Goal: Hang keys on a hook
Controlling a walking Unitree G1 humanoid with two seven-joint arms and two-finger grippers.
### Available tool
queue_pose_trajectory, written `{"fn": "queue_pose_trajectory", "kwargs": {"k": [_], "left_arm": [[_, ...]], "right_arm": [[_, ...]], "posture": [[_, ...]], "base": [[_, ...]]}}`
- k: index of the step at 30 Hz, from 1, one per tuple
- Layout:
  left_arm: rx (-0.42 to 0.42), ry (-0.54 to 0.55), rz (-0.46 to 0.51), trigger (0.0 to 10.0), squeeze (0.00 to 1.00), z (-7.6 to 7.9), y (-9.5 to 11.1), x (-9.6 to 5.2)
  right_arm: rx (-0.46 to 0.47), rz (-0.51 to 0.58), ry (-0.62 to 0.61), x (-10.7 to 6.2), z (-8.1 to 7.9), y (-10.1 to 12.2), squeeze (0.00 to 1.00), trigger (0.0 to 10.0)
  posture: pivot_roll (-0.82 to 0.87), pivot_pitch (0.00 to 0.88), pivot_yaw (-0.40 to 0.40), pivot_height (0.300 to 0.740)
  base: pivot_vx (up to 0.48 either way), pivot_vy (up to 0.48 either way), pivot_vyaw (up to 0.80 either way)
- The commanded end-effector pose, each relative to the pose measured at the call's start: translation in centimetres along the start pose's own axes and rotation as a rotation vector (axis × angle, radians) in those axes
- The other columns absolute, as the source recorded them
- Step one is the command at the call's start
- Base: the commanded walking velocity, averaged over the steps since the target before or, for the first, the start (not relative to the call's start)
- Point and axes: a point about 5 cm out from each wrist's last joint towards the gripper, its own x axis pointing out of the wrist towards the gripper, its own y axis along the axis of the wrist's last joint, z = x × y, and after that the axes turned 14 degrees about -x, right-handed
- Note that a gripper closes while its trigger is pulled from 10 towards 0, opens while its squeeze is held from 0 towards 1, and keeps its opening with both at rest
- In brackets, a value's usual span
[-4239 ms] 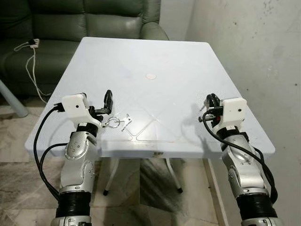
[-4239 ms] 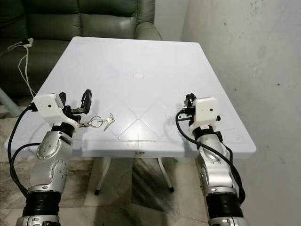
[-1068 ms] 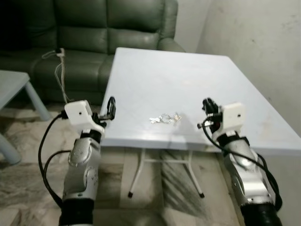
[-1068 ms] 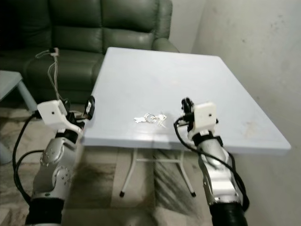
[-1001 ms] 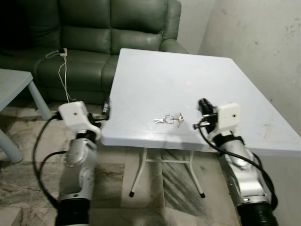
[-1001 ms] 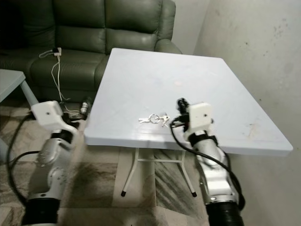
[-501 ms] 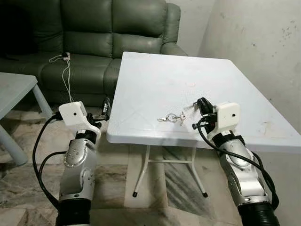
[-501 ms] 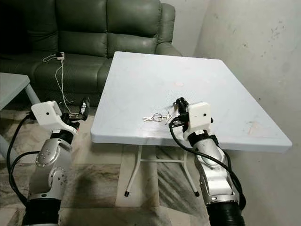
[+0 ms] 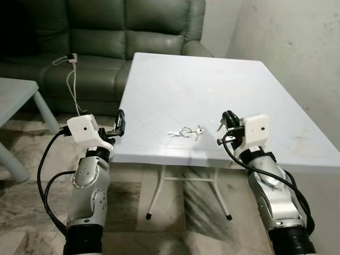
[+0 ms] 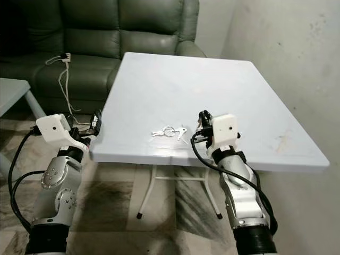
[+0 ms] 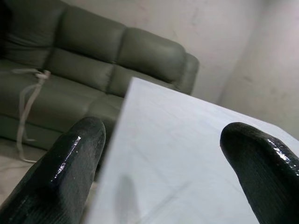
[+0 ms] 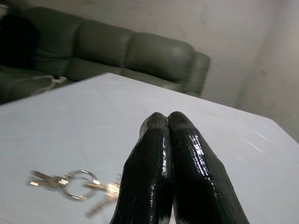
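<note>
While the keys lie loose near the surface's front edge, the right gripper hovers just beside them, fingers clenched together on nothing. Left gripper sits off the front left corner, fingers spread apart.

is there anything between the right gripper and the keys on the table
Nothing visible stands between them. The keys lie loose on the bare white table near its front edge, and the right gripper hovers just beside them, fingers shut together. The left gripper is open at the table's left edge, out of that path.

Shiny metal keys on smooth matt plastic table; glossy black fingers.
</note>
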Motion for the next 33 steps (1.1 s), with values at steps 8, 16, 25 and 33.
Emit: {"fn": "queue_pose_trajectory", "kwargs": {"k": [8, 16, 25, 33], "left_arm": [[0.002, -0.026, 0.014, 10.0, 0.00, 0.9, 0.4, 0.6], [0.027, -0.071, 0.005, 10.0, 0.00, 1.3, 0.3, 1.1], [0.015, -0.062, 0.012, 10.0, 0.00, 1.4, 0.4, 1.4], [0.038, -0.074, 0.015, 10.0, 0.00, 1.4, 0.5, 1.4]], "right_arm": [[-0.008, -0.020, -0.019, 0.4, 0.5, -0.2, 0.00, 10.0], [-0.011, -0.013, -0.027, 0.8, 0.6, -0.1, 0.00, 10.0], [-0.008, -0.013, -0.034, 1.0, 0.5, -0.1, 0.00, 10.0], [-0.007, -0.006, -0.033, 1.2, 0.3, 0.0, 0.00, 10.0]], "posture": [[0.05, 0.000, -0.104, 0.740], [0.04, 0.000, -0.095, 0.740], [0.04, 0.000, -0.086, 0.740], [0.05, 0.000, -0.084, 0.740]], "base": [[0.000, 0.000, -0.73], [0.000, 0.000, -0.73], [0.000, 0.000, -0.73], [0.000, 0.000, -0.73]]}}
